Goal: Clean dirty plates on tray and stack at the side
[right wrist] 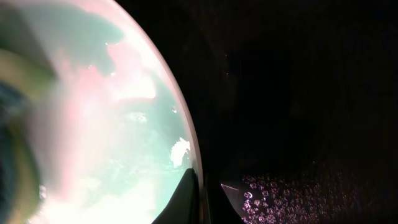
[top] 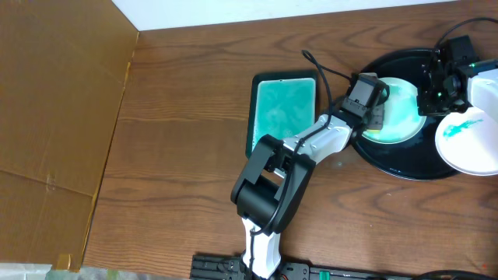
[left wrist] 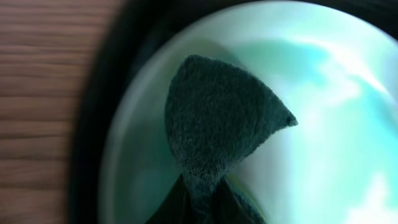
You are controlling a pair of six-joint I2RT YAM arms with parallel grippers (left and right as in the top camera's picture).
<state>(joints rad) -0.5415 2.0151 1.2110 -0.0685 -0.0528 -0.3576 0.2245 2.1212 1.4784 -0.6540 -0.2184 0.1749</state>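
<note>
A plate point(top: 405, 117) smeared teal all over lies on the black tray point(top: 401, 165). The left gripper point(top: 377, 114) pinches a dark scouring pad point(left wrist: 217, 130) against the plate's face, and the right gripper point(top: 428, 99) is closed on its right rim. A second plate point(top: 471, 144), streaked teal, overlaps the tray's right rim. A teal dish point(top: 284, 109) rests on the tabletop point(top: 179, 117).
</note>
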